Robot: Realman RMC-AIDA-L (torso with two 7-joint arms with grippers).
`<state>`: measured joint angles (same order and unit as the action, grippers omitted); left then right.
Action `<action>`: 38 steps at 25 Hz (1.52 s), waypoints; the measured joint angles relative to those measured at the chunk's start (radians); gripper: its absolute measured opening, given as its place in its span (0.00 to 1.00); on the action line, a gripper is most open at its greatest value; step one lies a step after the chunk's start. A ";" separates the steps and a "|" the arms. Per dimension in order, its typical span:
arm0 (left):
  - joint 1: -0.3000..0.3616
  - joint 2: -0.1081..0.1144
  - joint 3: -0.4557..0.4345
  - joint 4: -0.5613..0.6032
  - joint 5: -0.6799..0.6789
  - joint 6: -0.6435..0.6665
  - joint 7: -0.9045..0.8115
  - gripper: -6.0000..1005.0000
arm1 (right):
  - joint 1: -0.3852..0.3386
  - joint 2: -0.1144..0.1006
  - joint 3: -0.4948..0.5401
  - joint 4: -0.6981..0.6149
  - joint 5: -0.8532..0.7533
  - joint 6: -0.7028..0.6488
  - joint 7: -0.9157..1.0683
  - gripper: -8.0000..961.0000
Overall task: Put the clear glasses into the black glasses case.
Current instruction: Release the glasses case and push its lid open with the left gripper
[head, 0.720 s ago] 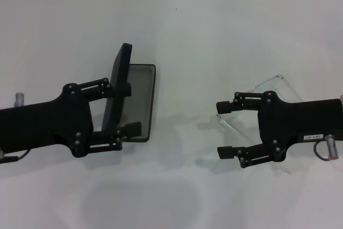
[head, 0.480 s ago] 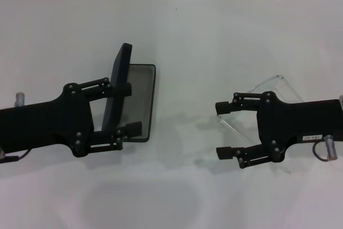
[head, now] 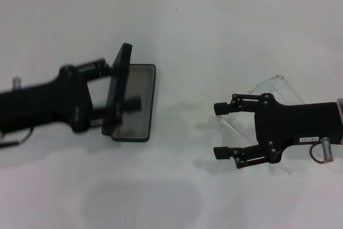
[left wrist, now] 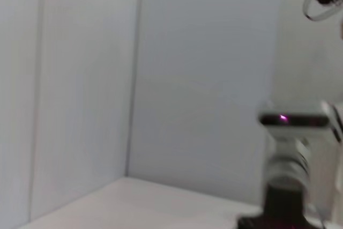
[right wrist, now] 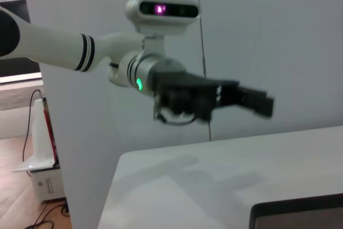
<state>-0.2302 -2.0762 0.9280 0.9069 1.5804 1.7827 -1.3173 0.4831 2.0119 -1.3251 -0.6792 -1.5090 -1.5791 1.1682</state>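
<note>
Your clear glasses (head: 270,87) lie on the white table (head: 214,36) at about 3 o'clock in the head view, well apart from the case; you can make out the transparent front near the far side of the right arm, and thin clear arms running toward you, partly hidden beneath the gripper. The right gripper (head: 221,131) hovers over them with its fingers spread wide, one tip at the far side and one at the near side, and nothing is caught between them; you cannot tell whether either tip touches the plastic. The black glasses case (head: 134,100) sits at about 9 o'clock from the glasses, lying open on the table with its grey lining facing up and its lid (head: 119,81) standing nearly upright along the left edge. The left gripper (head: 120,84) is at that lid, one finger on the far side and one crossing in front of the lining; it is blurred, so you cannot tell whether it grips the lid or only rests beside it. In the right wrist view you see the left arm (right wrist: 64,46) and its dark hand across the table, with a corner of the case at the lower edge.
</note>
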 joint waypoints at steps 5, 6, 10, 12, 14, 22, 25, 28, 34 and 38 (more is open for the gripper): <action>-0.055 0.001 -0.023 0.231 0.068 -0.068 -0.434 0.76 | -0.004 0.006 0.001 0.005 0.004 0.005 0.000 0.88; -0.070 0.004 -0.023 0.283 0.102 -0.086 -0.531 0.76 | -0.006 0.007 0.001 0.005 0.006 0.005 0.000 0.88; -0.168 0.002 -0.020 0.485 0.383 -0.128 -0.896 0.75 | -0.017 0.009 0.001 0.005 0.017 0.007 -0.001 0.88; -0.225 -0.001 -0.005 0.529 0.536 -0.138 -1.042 0.75 | -0.022 0.010 0.001 0.006 0.023 0.009 -0.004 0.88; -0.278 -0.001 0.025 0.538 0.679 -0.139 -1.150 0.74 | -0.025 0.011 0.001 0.006 0.029 0.014 -0.006 0.88; -0.355 -0.009 0.247 0.526 0.965 -0.175 -1.348 0.72 | -0.026 0.012 0.001 0.007 0.037 0.022 -0.008 0.88; -0.357 -0.010 0.322 0.515 1.007 -0.225 -1.393 0.71 | -0.027 0.012 0.001 0.007 0.037 0.022 -0.009 0.88; -0.363 -0.011 0.331 0.485 1.015 -0.243 -1.405 0.70 | -0.027 0.012 0.000 0.007 0.037 0.022 -0.009 0.88; -0.371 -0.013 0.338 0.426 1.010 -0.268 -1.401 0.69 | -0.024 0.012 -0.004 0.007 0.037 0.028 -0.009 0.88; -0.371 -0.013 0.343 0.392 1.009 -0.299 -1.400 0.67 | -0.021 0.013 -0.007 0.007 0.037 0.031 -0.008 0.88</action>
<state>-0.6008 -2.0894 1.2706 1.2984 2.5898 1.4834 -2.7178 0.4621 2.0246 -1.3318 -0.6719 -1.4725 -1.5481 1.1603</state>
